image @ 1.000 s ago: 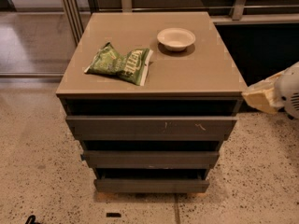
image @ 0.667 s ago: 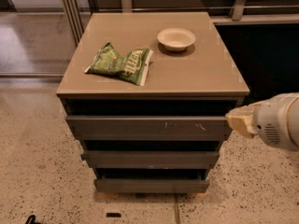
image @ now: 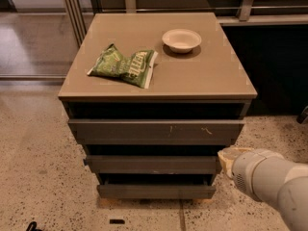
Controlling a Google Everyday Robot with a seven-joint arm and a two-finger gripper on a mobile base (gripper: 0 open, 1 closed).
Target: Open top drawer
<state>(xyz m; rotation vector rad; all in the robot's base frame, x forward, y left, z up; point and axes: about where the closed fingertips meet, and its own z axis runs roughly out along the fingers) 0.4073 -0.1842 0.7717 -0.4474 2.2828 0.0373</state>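
Observation:
The top drawer (image: 156, 130) is the widest grey-brown front, with small pale scuffs right of centre, just under the cabinet top. It stands closed, with a dark gap above it. Two narrower grey drawer fronts sit below it. My gripper (image: 227, 157) comes in from the lower right on a white arm. Its tip is low, beside the right end of the middle drawer, below the top drawer's right corner.
A green snack bag (image: 124, 65) and a white bowl (image: 181, 39) lie on the cabinet top (image: 211, 76). Speckled floor surrounds the cabinet. A metal railing runs behind it, and a dark panel stands at the right.
My arm has moved down and to the left, from beside the cabinet top's right edge to the level of the middle drawer. The drawers have not moved.

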